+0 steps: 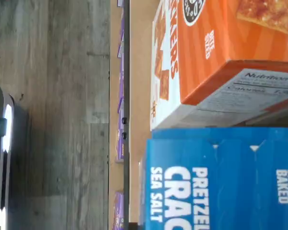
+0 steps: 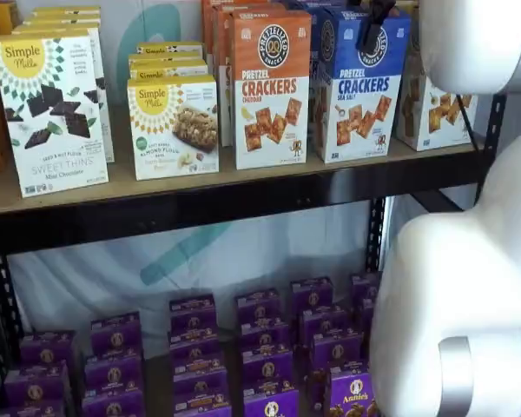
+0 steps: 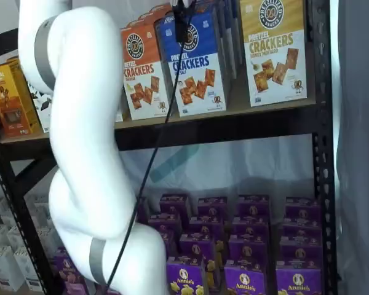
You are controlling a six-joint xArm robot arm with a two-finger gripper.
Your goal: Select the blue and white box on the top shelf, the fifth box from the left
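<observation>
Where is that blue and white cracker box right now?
In both shelf views the blue and white box stands upright on the top shelf, directly right of the orange cheddar box.

Wrist view looks down, close over the blue and white box (image 1: 221,177); both shelf views face the top shelf (image 2: 200,204) frontally.

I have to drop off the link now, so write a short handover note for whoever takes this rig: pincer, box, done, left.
Pincer: black fingers at the top of the blue and white box; I cannot tell from either shelf view whether they are open or closed on it.
Box: upright on the top shelf, front row, next to the orange Cheddar box.
Done: arm brought over the right box.
Left: confirm the grip, then lift the box clear without knocking the orange one.
</observation>
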